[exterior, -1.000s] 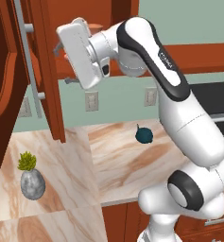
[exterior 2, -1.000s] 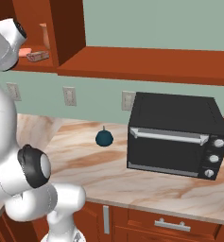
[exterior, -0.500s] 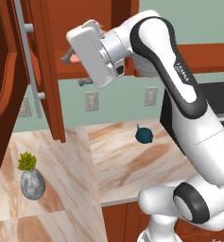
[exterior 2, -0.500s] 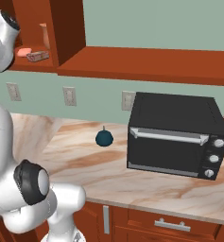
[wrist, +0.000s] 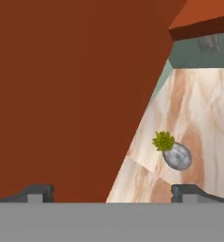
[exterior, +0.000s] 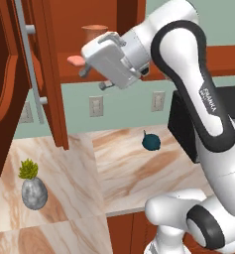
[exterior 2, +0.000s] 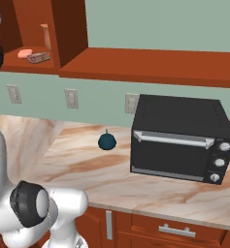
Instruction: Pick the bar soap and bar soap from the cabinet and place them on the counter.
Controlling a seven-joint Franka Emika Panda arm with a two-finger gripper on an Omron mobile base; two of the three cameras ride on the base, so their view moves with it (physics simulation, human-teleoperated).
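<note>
The gripper, jaws wide and empty, faces the open cabinet door's edge. Both bar soaps, pink and brown-rimmed, lie on the shelf beside a pitcher. Below, the counter carries a potted plant.

Illumination is bright, even and diffuse, without glare. No clear shadows fall on the counter beneath the microwave or below the cabinet. Rendering is slightly soft; edges show no distortion.

Kitchen: marble counter, wooden cabinet, microwave
</note>
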